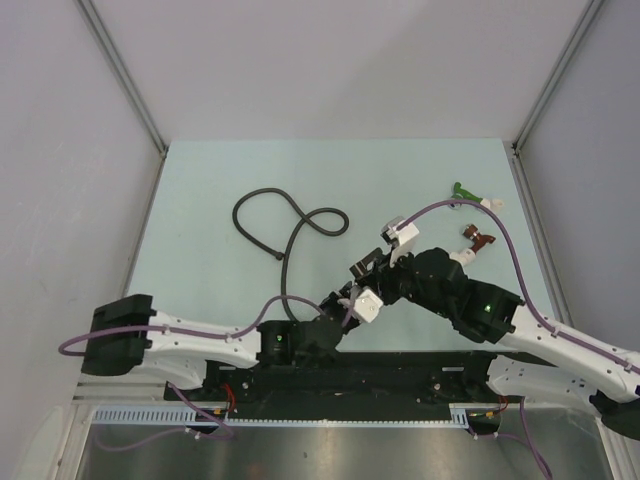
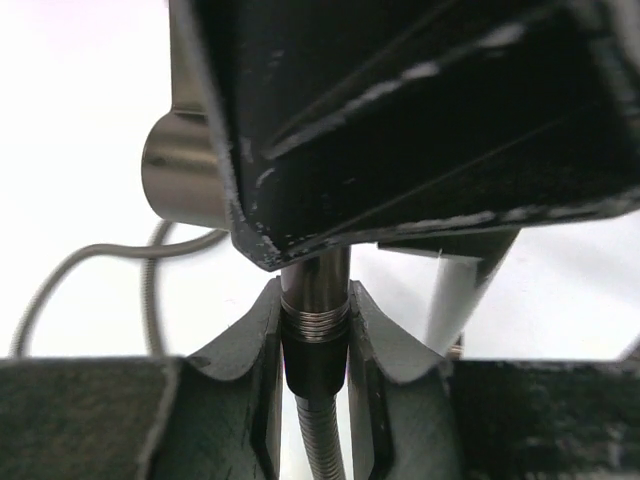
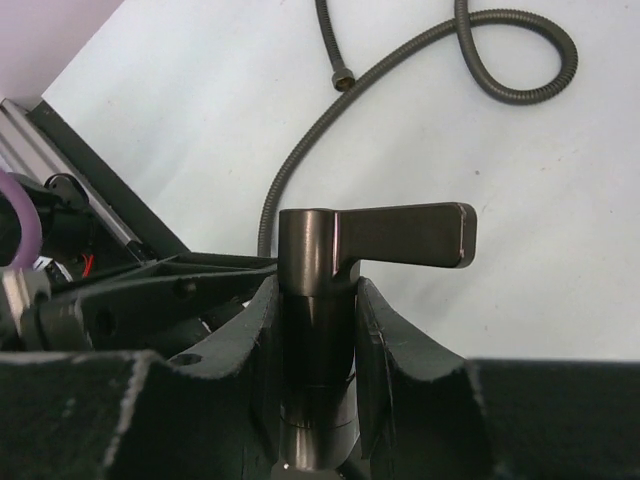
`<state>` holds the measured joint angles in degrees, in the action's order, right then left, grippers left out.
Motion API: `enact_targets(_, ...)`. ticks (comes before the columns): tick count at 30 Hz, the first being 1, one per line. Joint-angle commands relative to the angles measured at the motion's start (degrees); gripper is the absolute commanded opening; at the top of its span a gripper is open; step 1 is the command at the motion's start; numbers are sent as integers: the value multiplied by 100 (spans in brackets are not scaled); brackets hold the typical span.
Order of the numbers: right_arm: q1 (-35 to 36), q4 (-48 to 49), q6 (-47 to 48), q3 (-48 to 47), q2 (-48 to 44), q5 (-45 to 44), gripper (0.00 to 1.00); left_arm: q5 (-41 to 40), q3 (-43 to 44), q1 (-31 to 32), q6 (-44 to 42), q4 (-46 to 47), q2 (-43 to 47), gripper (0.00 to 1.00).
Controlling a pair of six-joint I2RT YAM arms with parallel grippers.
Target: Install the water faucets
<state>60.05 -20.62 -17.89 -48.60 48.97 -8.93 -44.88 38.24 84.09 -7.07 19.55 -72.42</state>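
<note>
Your right gripper (image 3: 317,300) is clamped on the faucet (image 3: 400,235), gripping its body over the near middle of the table (image 1: 200,200). Your left gripper (image 2: 315,310) pinches the hose (image 2: 322,440) collar just beneath it.

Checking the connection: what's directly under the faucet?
The hose, its threaded end clamped in the left gripper, runs up to the faucet. Where they meet is in view at the left gripper's fingertips.

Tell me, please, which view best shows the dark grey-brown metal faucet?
Right wrist: the dark grey-brown metal faucet sits close in the right tool, flat arm clear. Left wrist shows little but a rounded end; overhead, the arms mostly hide it.
</note>
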Motion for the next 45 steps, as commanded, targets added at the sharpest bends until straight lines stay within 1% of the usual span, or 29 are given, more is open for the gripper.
enact_targets(1,51,296,-347,-97,60,-162,0,-2102,508,379,-1363,1444,-614,0)
enact_targets(2,59,287,-373,-106,69,-171,0,-2347,527,423,-1585,1942,-737,0)
enact_targets(5,59,287,-364,-97,60,-171,0,-2516,606,546,-2262,2708,-1150,0)
enact_targets(8,50,234,-321,-97,-36,-223,0,-2491,588,617,-2527,3054,-1283,8)
enact_targets(9,50,225,-303,-97,-71,-258,0,-2447,553,626,-2440,3037,-1240,17)
enact_targets(11,42,182,-250,-97,-186,-355,0,-2341,501,617,-2195,2783,-1117,27)
enact_targets(12,33,164,-198,-97,-221,-364,0,-2193,431,608,-1897,2660,-951,37)
enact_targets(13,33,138,-163,-106,-300,-416,0,-2078,395,608,-1738,2416,-845,41)
enact_targets(14,15,137,-136,-97,-344,-408,0,-1981,351,591,-1588,2291,-661,50)
enact_targets(16,-11,137,-13,-97,-458,-373,0,-1630,237,573,-1228,2011,-467,57)
enact_targets(17,-28,129,13,-106,-511,-355,0,-1516,202,547,-1113,1904,-274,64)
enact_targets(19,-81,103,128,-97,-616,-329,0,-1033,132,476,-770,1570,-89,69)
enact_targets(20,-107,94,163,-97,-660,-320,0,-805,79,459,-630,1535,104,75)
enact_targets(21,-134,76,215,-97,-696,-303,0,-394,-35,398,-551,1473,210,77)
enact_targets(24,-292,32,312,-97,-854,-145,0,522,-202,153,-94,1088,667,80)
enact_targets(25,-336,6,365,-106,-889,-83,0,1160,-255,55,46,1008,799,80)
enact_targets(26,-415,-3,383,-97,-959,-13,0,1497,-316,-67,344,946,1096,82)
enact_targets(27,-441,-12,426,-106,-986,109,0,1926,-465,-373,495,850,1264,82)
enact_targets(28,-468,-21,479,-97,-1003,163,0,2714,-545,-542,644,823,1422,83)
enact_targets(29,-485,-21,540,-106,-1021,216,0,3148,-624,-709,898,805,1728,85)
enact_targets(31,-494,-30,628,-97,-1047,444,0,3773,-765,-1183,1075,708,1959,87)
enact_targets(32,-494,-12,698,-106,-1047,514,0,4438,-791,-1333,1207,647,2108,87)
enact_targets(33,-494,14,743,-97,-1039,689,0,4731,-818,-1578,1252,577,2162,88)
enact_targets(35,-503,49,830,-106,-1021,831,0,5433,-853,-1790,1418,550,2250,88)
enact_targets(37,-503,102,875,-106,-1012,1121,0,5822,-906,-2107,1620,602,2268,87)
enact_targets(38,-503,120,884,-106,-1012,1182,0,6338,-932,-2238,1813,637,2250,87)
enact_targets(39,-503,129,927,-106,-1012,1261,0,6604,-958,-2474,1910,759,2224,87)
enact_targets(42,-495,146,980,-106,-1003,1411,0,7569,-959,-2766,2148,962,2005,86)
enact_targets(45,-494,172,998,-97,-968,1578,0,8029,-906,-2846,2219,1068,1732,85)
